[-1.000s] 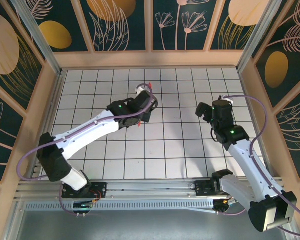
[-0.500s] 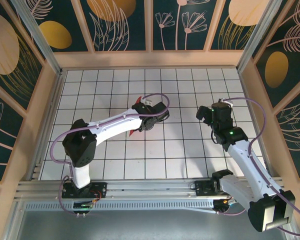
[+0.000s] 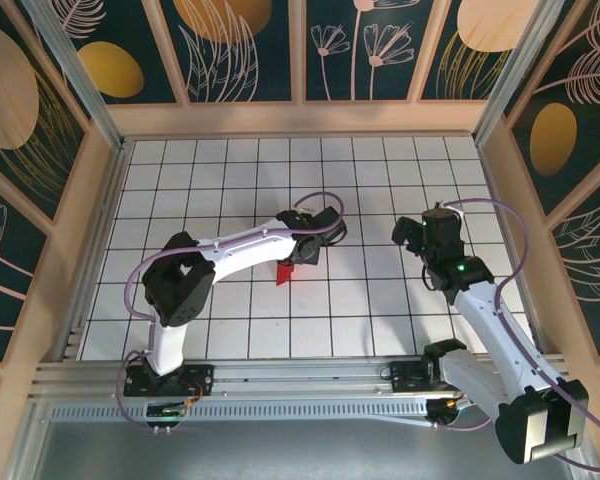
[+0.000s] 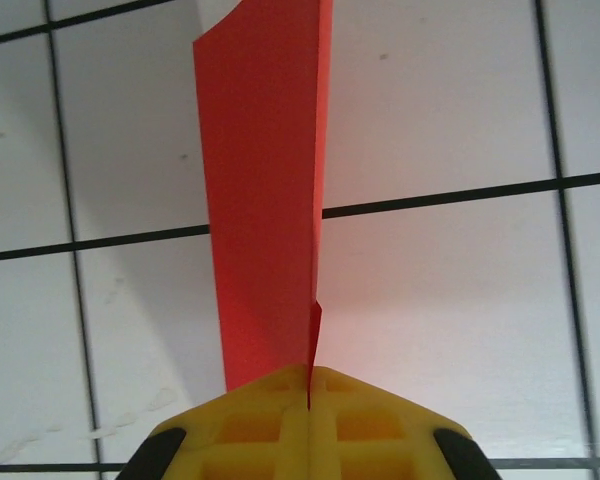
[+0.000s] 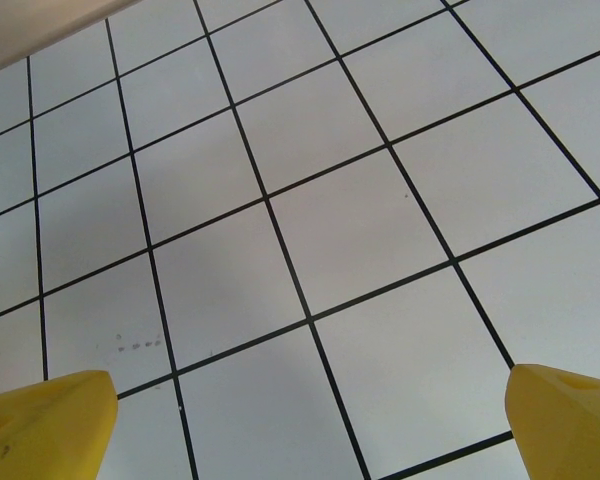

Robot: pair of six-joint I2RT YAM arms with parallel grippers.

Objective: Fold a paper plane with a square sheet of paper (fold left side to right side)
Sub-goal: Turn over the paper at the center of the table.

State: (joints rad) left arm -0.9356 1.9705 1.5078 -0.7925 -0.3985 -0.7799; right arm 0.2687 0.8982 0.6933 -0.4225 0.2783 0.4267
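Red sheet of paper (image 4: 265,200), folded slim, is pinched in your left end effector (image 4: 310,385) at the top view's centre, while your right end effector (image 5: 310,400) gapes empty: folding looks largely done, release remaining.

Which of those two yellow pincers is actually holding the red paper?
The left pincer: it is clamped shut on the folded bright red paper. The right pincer stands wide open, with nothing between its tips, above the white gridded table.
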